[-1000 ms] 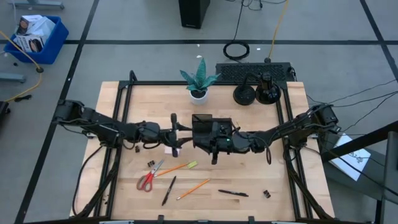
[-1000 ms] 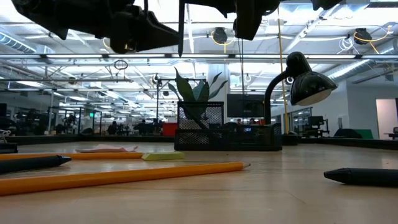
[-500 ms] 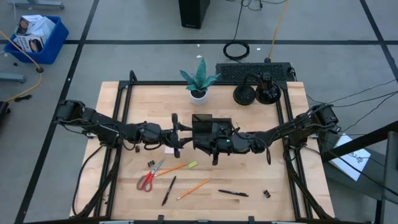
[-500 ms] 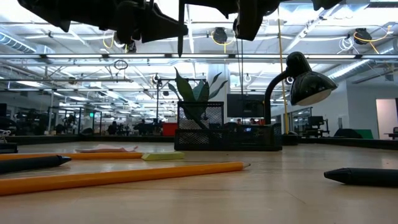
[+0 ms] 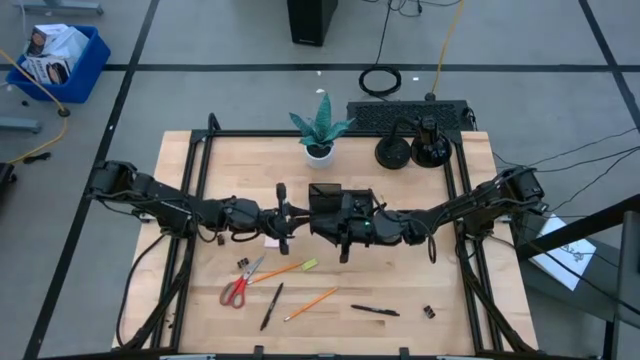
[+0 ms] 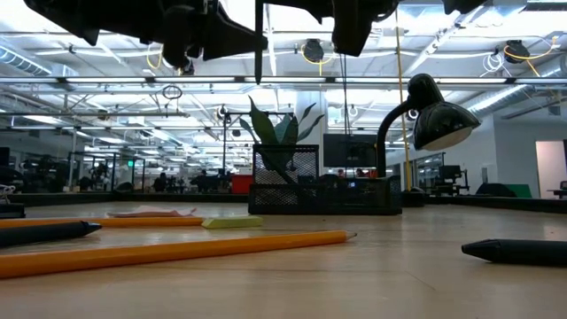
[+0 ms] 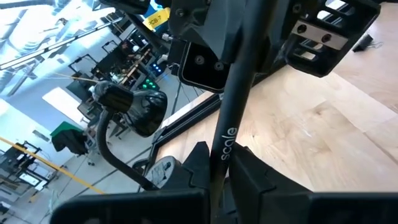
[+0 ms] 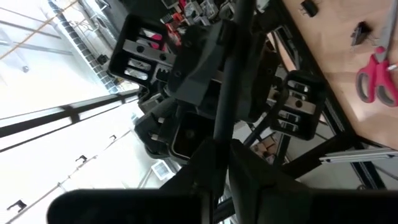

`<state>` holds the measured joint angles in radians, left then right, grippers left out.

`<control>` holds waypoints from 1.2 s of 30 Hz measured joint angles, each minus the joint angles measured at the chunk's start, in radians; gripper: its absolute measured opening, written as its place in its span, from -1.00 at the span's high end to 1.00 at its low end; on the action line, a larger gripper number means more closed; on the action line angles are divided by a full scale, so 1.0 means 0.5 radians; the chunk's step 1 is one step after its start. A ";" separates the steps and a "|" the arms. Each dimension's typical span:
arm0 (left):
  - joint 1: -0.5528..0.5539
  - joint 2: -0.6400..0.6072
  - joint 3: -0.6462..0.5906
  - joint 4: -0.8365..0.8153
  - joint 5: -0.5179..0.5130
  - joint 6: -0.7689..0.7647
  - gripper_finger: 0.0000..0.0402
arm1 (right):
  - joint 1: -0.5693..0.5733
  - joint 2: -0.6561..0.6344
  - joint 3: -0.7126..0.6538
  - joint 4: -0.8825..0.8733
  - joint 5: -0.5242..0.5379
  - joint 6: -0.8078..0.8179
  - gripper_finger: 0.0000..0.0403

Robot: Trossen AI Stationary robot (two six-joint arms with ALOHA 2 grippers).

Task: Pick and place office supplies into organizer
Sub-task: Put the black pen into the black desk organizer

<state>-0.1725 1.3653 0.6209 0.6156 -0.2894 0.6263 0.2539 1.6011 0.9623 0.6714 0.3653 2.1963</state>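
Note:
A black pen [image 6: 258, 53] stands nearly upright in the air over the middle of the table. Both grippers are shut on it. My left gripper [image 5: 305, 217] reaches it from the left, and my right gripper [image 5: 320, 222] meets it from the right. The pen shows close up in the left wrist view [image 7: 227, 134] and in the right wrist view [image 8: 227, 93]. Just beyond the grippers the black mesh organizer [image 6: 319, 190] stands on the table. On the near half lie red scissors [image 5: 240, 285], two orange pencils [image 5: 310, 302], an eraser [image 5: 308, 265] and two more black pens [image 5: 271, 306]. My left gripper pinches the pen's barrel just below its printed word [image 7: 217, 165] between its two fingers [image 7: 198, 163]. The fingers come level from the table's left and lie across the pen. The pen hangs clear of the table, with its lower tip [image 6: 258, 78] below the fingers. My right gripper pinches the same barrel [image 8: 219, 140] between its two fingers [image 8: 249, 163]. The fingers come level from the table's right and lie across the pen. Past them the pen runs on in front of the left gripper.
A potted plant [image 5: 320, 130], a black desk lamp [image 5: 405, 145] and a keyboard [image 5: 405, 115] stand along the far edge. A pink sticky pad [image 5: 272, 241] and binder clips [image 5: 243, 264] [image 5: 428, 312] lie on the wood. A black frame rail [image 5: 455, 200] borders the table.
My left gripper has risen a little beside the pen and has shut on it. The pen and my right gripper have stayed where they were.

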 joint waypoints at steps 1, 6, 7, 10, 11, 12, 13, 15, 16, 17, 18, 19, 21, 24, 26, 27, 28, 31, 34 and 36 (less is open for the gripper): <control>0.002 0.000 0.000 0.004 -0.003 -0.005 0.88 | -0.007 -0.001 0.000 0.006 -0.001 -0.012 0.91; 0.009 -0.002 -0.001 0.028 -0.067 -0.072 0.83 | -0.034 -0.001 0.000 0.047 0.005 -0.144 0.81; 0.009 -0.003 0.000 0.032 -0.071 -0.078 0.82 | -0.037 -0.001 0.000 0.056 0.005 -0.176 0.78; 0.006 -0.003 0.000 0.030 -0.113 -0.103 0.82 | -0.048 -0.001 0.000 0.070 0.005 -0.253 0.70; 0.012 -0.003 -0.001 0.034 -0.115 -0.110 0.84 | -0.050 -0.001 0.000 0.087 0.008 -0.285 0.67; 0.016 -0.004 0.000 0.041 -0.115 -0.119 0.86 | -0.051 -0.001 0.000 0.112 0.014 -0.331 0.65; 0.021 -0.006 0.000 0.042 -0.111 -0.122 0.88 | -0.053 0.000 0.000 0.139 0.015 -0.376 0.63; 0.027 -0.008 0.001 0.042 -0.104 -0.134 0.89 | -0.059 0.002 -0.001 0.193 0.016 -0.485 0.59; 0.028 -0.008 0.001 0.041 -0.109 -0.160 0.89 | -0.063 0.003 -0.002 0.220 0.011 -0.530 0.58; 0.033 -0.009 0.001 0.042 -0.120 -0.192 0.89 | -0.065 0.003 -0.002 0.249 0.008 -0.575 0.56; 0.038 -0.016 0.001 0.039 -0.127 -0.220 0.88 | -0.065 0.003 -0.002 0.279 0.008 -0.623 0.55; 0.041 -0.021 0.001 0.037 -0.129 -0.255 0.86 | -0.066 0.003 -0.002 0.313 0.004 -0.677 0.55; 0.046 -0.035 0.001 0.014 -0.130 -0.334 0.86 | -0.064 0.002 -0.002 0.361 -0.010 -0.788 0.54; 0.057 -0.075 0.000 -0.001 -0.113 -0.382 0.89 | -0.063 0.002 -0.002 0.386 -0.017 -0.965 0.55; 0.073 -0.118 0.000 0.001 -0.064 -0.464 0.90 | -0.063 -0.001 -0.002 0.416 -0.016 -1.108 0.55; 0.080 -0.145 0.000 -0.009 -0.049 -0.522 0.90 | -0.063 -0.012 -0.002 0.420 -0.016 -1.189 0.55; 0.091 -0.179 0.000 -0.018 -0.033 -0.588 0.89 | -0.063 -0.022 -0.002 0.421 -0.014 -1.266 0.55; 0.130 -0.279 0.001 -0.040 -0.001 -0.782 0.86 | -0.064 -0.065 -0.002 0.422 -0.014 -1.553 0.55; 0.167 -0.359 0.000 -0.165 0.075 -0.933 0.88 | -0.082 -0.110 -0.002 0.430 -0.008 -1.868 0.55; 0.185 -0.394 0.000 -0.235 0.169 -1.054 0.90 | -0.091 -0.147 -0.002 0.426 -0.005 -2.140 0.55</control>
<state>-0.0799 1.1685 0.6209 0.4980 -0.2050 0.0994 0.2082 1.5275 0.9611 0.8846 0.3630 1.1265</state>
